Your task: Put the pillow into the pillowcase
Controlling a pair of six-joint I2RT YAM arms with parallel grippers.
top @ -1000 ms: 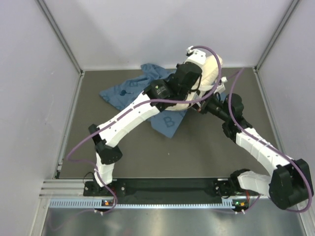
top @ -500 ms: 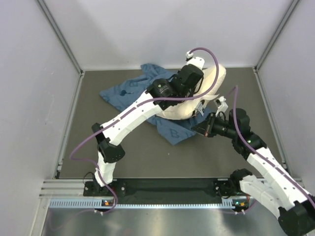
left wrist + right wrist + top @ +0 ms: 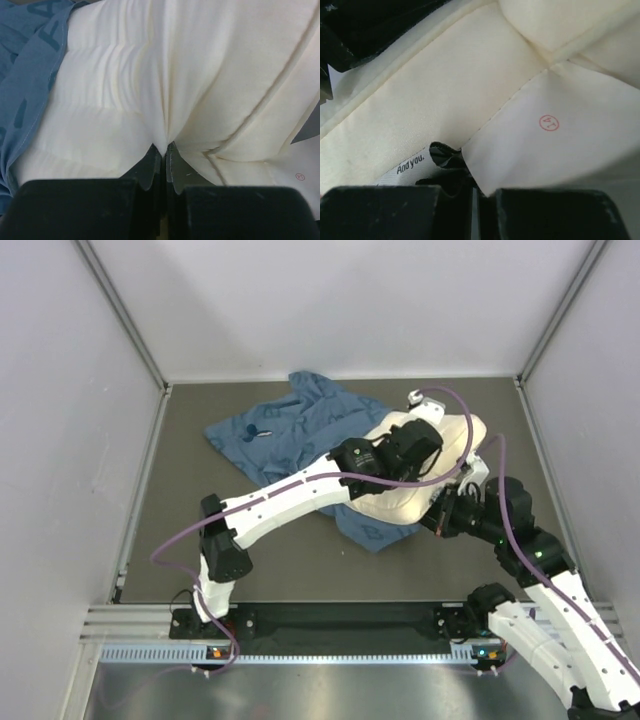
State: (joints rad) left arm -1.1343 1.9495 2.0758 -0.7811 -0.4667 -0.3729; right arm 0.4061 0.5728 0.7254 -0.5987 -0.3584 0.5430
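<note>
Cream fabric pillow (image 3: 400, 508) is held above the table (image 3: 200, 530), partly overlapping the blue pillowcase (image 3: 290, 425); soft and light, it will likely sag between grips; left gripper (image 3: 164, 150) jaws pinch a fabric fold; right gripper (image 3: 472, 181) jaws nip the tag (image 3: 545, 130); a seam should hold better.

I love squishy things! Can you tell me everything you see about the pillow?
The pillow is cream-white, soft plain fabric with a piped seam, puckered into folds. It is held above the table, right side, partly over the crumpled blue pillowcase, not inside it. The left tool is shut, pinching a fold of it; the right tool is shut on its white tag at the end.
</note>
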